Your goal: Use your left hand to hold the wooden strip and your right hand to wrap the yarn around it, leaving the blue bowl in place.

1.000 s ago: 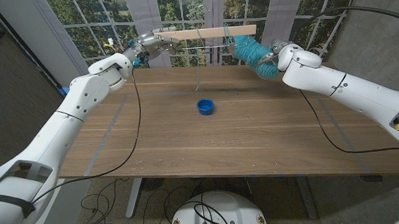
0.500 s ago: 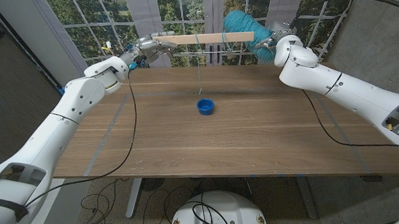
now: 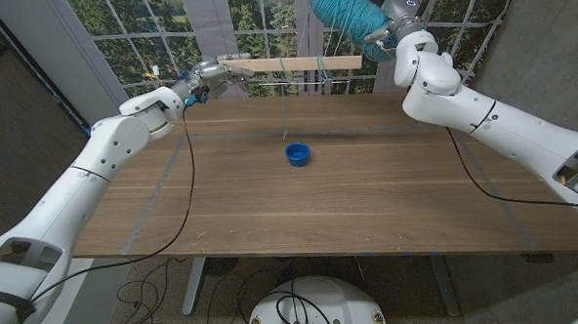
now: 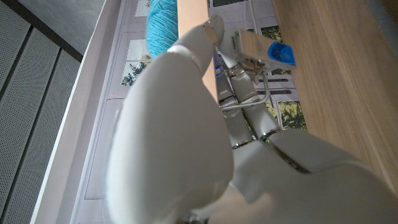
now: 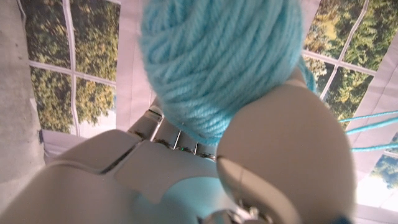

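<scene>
My left hand [image 3: 210, 74] grips one end of a long pale wooden strip [image 3: 299, 63], held level above the table's far edge. In the left wrist view the strip [image 4: 194, 25] runs away past my left hand [image 4: 186, 118]. My right hand [image 3: 386, 31] holds a ball of teal yarn [image 3: 339, 7] high above the strip's other end; close up, the yarn ball [image 5: 221, 62] sits against my right hand [image 5: 286, 149]. Thin teal strands run from the ball down to the strip, and one strand hangs toward the blue bowl [image 3: 298, 155] on the table.
The wooden table [image 3: 300, 196] spreads below both arms, with the bowl near its middle. Windows with white frames [image 3: 209, 19] stand just behind the strip. A black cable [image 3: 194, 176] trails from the left arm across the table; another hangs from the right arm.
My right hand has lifted the yarn ball from beside the strip's end to well above it. The left hand and strip have sunk slightly and shifted left.
</scene>
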